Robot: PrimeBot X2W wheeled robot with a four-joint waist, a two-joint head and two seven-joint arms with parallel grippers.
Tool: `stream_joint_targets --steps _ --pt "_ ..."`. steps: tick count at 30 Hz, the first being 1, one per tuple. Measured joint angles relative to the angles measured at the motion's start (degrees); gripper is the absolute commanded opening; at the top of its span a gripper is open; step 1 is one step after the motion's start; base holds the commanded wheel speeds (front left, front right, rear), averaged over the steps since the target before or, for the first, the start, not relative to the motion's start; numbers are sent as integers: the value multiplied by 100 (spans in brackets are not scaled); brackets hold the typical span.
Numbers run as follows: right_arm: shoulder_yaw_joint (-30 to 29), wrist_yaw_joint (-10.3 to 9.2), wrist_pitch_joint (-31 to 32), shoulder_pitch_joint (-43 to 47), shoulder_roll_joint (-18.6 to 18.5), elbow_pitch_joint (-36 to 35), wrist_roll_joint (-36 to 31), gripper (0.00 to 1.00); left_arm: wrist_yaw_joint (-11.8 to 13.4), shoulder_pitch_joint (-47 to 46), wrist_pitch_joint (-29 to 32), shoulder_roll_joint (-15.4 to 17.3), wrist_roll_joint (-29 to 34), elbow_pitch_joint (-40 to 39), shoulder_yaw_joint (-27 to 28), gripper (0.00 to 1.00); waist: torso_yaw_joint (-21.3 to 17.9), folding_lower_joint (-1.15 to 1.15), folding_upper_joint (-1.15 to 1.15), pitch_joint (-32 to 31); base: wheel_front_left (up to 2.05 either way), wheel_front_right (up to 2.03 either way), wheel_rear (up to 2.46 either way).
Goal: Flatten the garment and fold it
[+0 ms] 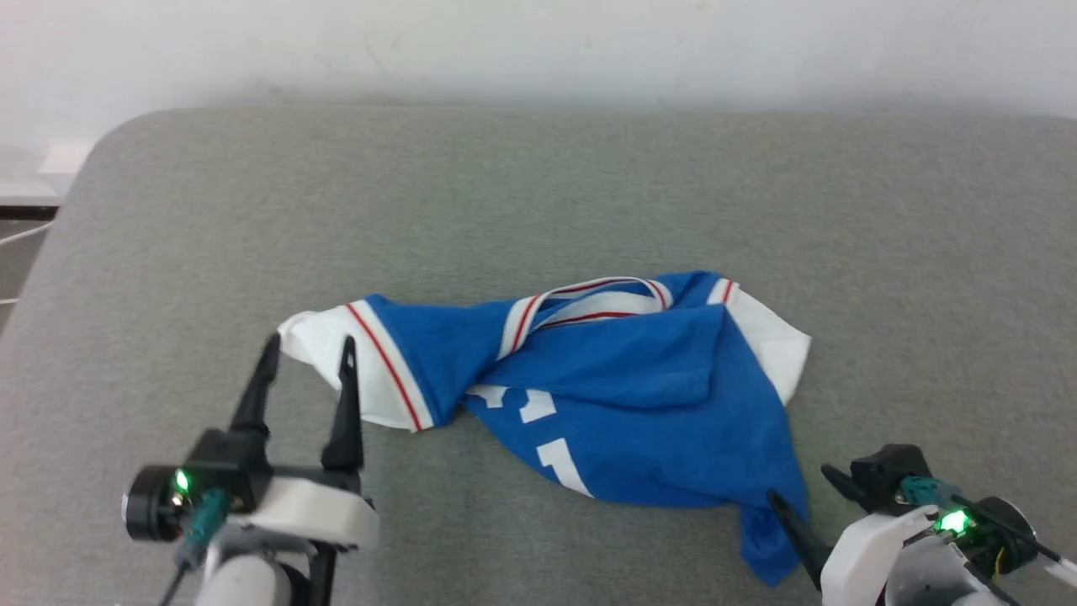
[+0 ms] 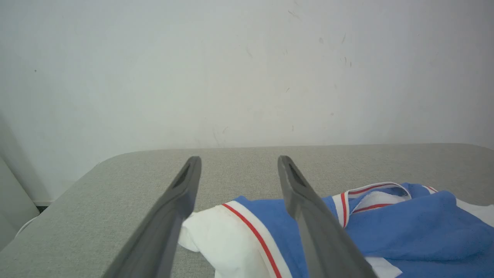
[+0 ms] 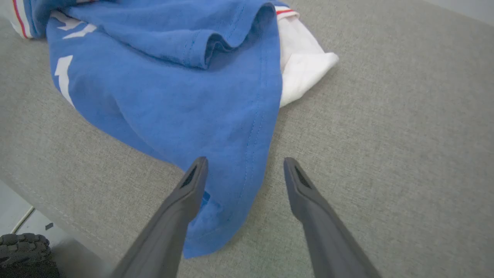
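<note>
- The shirt (image 1: 623, 396) is seen crumpled at lower centre of the grey worktop (image 1: 538, 185).
- The left hand (image 1: 310, 347) is held wide astride the white sleeve (image 2: 220, 235); the right hand (image 3: 245, 160) is held wide over the hem corner (image 3: 227, 200).
- If mismatched layers were pinched, the twist could be tightened rather than spread.

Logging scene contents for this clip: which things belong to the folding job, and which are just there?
Job in hand:
- garment, crumpled
- left gripper, open at the white sleeve
- right gripper, open at the blue hem

Just there:
- grey table
- white wall
- black treaded wheel
</note>
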Motion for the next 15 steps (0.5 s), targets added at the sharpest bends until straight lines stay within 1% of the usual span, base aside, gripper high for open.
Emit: stream_joint_targets --steps 3,6,10,11,12,13,15 --pt "271 -1 432 -108 -208 224 252 100 -1 324 1 -194 54 -197 -44 100 191 -1 0 -55 0 0 0" --pt "408 -3 712 -265 -275 530 400 100 -48 478 0 -334 105 -229 -56 100 373 0 0 -77 0 0 0" --pt "684 -2 805 -434 -286 918 476 100 -154 492 0 -401 211 -162 -96 100 580 0 0 -66 0 0 0" --pt "721 -2 804 -473 -288 1014 471 84 -183 492 0 -417 225 -122 -100 100 620 0 0 -61 0 0 0" --pt "750 -2 793 -519 -302 1094 452 16 -207 492 0 -428 236 -75 -103 100 653 0 0 -56 0 0 0" --pt "755 -1 753 -565 -324 1176 436 0 -245 491 0 -439 238 -23 -105 100 680 0 0 -52 0 0 0" --pt "642 0 647 -639 -346 1317 371 0 -256 491 1 -450 254 59 -93 100 696 0 0 -62 0 0 0"
